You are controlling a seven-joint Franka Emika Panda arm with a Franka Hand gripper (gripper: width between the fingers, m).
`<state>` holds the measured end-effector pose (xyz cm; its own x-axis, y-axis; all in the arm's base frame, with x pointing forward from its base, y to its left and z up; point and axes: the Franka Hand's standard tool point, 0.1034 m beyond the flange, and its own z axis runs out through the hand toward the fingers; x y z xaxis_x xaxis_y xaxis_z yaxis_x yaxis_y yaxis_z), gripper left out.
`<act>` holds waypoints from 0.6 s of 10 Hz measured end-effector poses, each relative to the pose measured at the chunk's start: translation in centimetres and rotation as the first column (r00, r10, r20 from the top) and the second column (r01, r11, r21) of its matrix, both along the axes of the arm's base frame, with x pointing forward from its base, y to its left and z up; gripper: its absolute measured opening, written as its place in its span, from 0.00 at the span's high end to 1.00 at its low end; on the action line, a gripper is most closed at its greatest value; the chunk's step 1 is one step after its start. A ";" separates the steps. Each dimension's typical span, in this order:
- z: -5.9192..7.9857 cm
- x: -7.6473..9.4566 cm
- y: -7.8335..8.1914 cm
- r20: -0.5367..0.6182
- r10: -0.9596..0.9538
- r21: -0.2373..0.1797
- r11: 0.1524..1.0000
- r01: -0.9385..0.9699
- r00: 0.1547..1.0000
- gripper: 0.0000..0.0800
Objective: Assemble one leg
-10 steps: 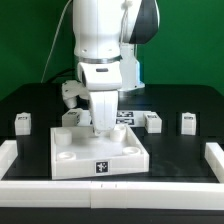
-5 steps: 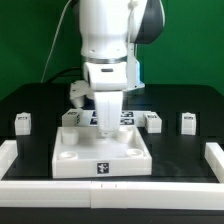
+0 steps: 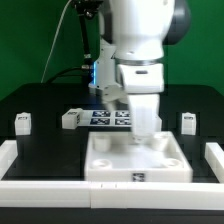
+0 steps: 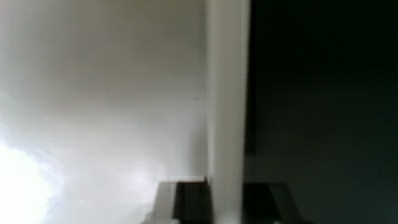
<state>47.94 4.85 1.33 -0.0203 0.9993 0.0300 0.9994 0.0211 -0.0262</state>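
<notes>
Exterior view: the gripper [image 3: 146,130] points straight down in the middle of the frame, right of centre, with its tips at the back wall of the tray [image 3: 110,170]. The tray sits in the lower centre-right on the black table [image 3: 40,138], with round sockets showing in its corners. A leg [image 3: 22,122] stands at the middle left edge. Another leg [image 3: 69,119] is to its right, just beside the marker board [image 3: 110,117], and a third leg [image 3: 188,122] stands at the middle right. All three are apart from the tray and the gripper. In the wrist view, a thin white wall of the tray [image 4: 107,100] runs between the two dark fingers [image 4: 187,200]. The gripper [image 4: 226,200] is clamped on that wall, one finger on each side.
</notes>
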 end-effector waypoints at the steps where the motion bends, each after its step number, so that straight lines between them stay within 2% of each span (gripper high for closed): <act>1: 0.1 0.8 1.2 -0.006 -0.032 -0.004 0.999 0.032 0.999 0.92; 2: 0.0 1.9 2.3 0.000 -0.049 -0.002 0.999 0.049 0.999 0.92; 3: -0.1 2.3 3.1 0.001 -0.071 -0.002 0.997 0.071 0.997 0.92; 6: -0.1 2.3 3.9 -0.008 -0.078 -0.007 0.997 0.077 0.997 0.92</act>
